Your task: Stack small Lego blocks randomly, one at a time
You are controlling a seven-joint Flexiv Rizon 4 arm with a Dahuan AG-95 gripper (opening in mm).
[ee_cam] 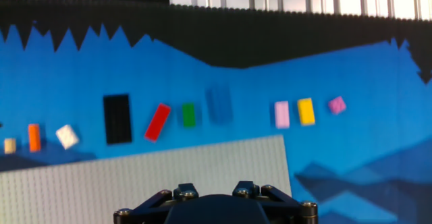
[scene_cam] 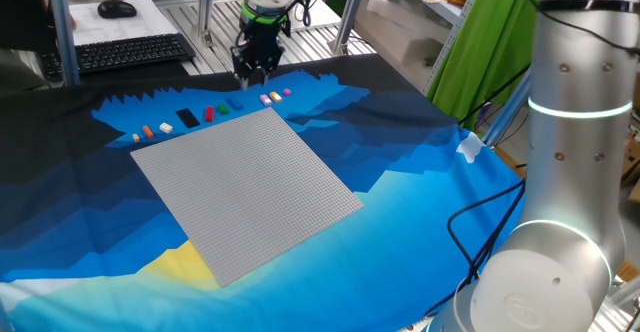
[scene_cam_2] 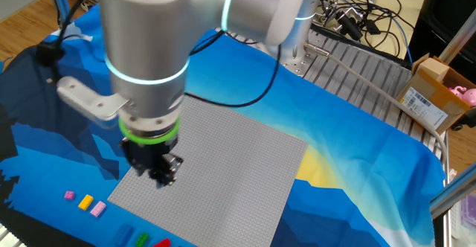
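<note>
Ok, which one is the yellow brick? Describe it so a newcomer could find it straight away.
Start at the big grey baseplate and look just past its far edge, where a row of small bricks lies on the blue cloth. At the right end of that row sit three bricks close together; the yellow brick is the middle one, with a pale pink one and a magenta one on either side.

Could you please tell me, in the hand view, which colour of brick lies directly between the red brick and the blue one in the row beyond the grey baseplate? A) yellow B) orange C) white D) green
D: in the hand view the green brick sits just right of the tilted red brick and just left of the blue brick, beyond the grey baseplate.
</note>
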